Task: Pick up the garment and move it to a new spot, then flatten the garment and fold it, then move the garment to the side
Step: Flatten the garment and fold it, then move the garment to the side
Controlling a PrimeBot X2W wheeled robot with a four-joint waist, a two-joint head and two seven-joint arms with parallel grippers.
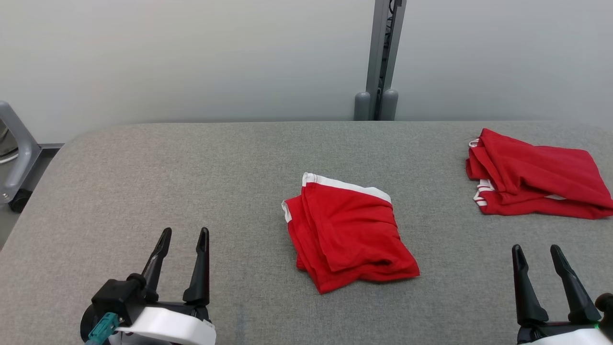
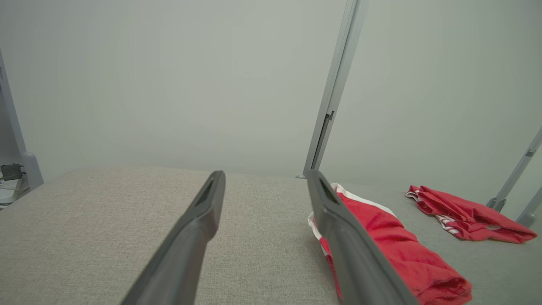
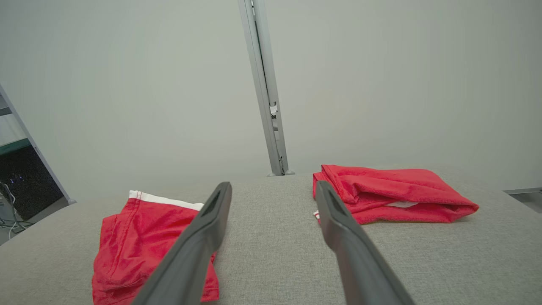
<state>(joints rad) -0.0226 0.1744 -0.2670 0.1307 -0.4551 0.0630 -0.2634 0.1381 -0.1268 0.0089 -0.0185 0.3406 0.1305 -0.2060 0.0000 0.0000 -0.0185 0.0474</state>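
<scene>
- Head view: grey woven cloth covers the bench (image 1: 143, 191) from edge to edge; its far left corner is rounded.
- Red garment (image 1: 349, 232) lies folded near the middle of the bench, a compact packet with a white band along its far edge and a white strip at its left corner. Layers show at the near left edge.
- Second red bundle (image 1: 534, 175), also trimmed in white, sits well apart at the far right, close to the bench's back edge and running toward the right border of the view.
- Left end effector (image 1: 184, 233) hovers at the lower left with its two dark fingers spread and nothing between them, clear of the garment.
- Right end effector (image 1: 536, 250) is at the lower right, fingers likewise parted and bare, nearer to me than the second bundle.
- Plain pale wall (image 1: 191, 57) stands behind the bench.
- Grey metal post (image 1: 383, 57) rises against the wall behind the bench's back edge, with two rounded stubs at its foot.
- Curved grey frame (image 1: 19, 148) stands off the left end of the bench, with a strip of floor (image 1: 7, 220) below it.
- Left wrist view: a small dark box with cables (image 2: 10, 171) sits beyond the bench's left end.
- Right wrist view: both red pieces lie flat on the cloth, one either side of the fingers.
</scene>
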